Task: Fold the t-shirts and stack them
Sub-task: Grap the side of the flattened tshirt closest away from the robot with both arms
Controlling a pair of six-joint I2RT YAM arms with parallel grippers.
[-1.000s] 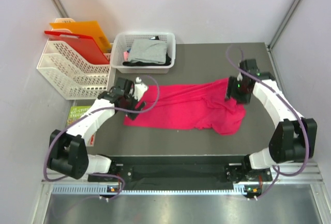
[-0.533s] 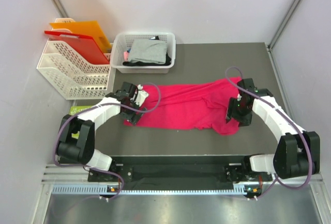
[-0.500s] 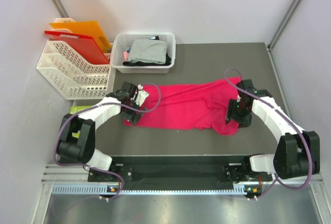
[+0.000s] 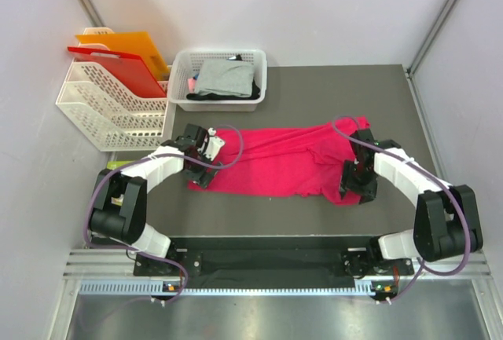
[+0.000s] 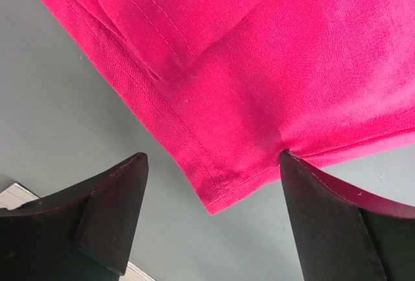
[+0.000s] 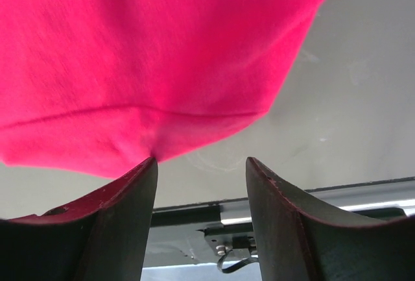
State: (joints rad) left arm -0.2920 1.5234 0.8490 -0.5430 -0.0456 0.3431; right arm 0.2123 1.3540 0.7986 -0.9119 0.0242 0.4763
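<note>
Shirt (image 4: 275,163) lay flat.
Left gripper (image 5: 213,159) at its 9 o'clock, right gripper (image 6: 201,162) at 3: jaws spread, perhaps grazing it.

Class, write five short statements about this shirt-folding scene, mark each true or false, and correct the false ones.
1. The pink-red t-shirt lies spread on the table. True.
2. The grey t-shirt lies on the table too. False: it sits in the white basket.
3. The left tool is shut on the pink-red t-shirt's corner. False: its fingers stand wide apart, one on each side of that corner.
4. The right tool is open at the shirt's near right edge. True.
5. The folders stand in the white basket. False: they stand in the white rack left of it.
</note>
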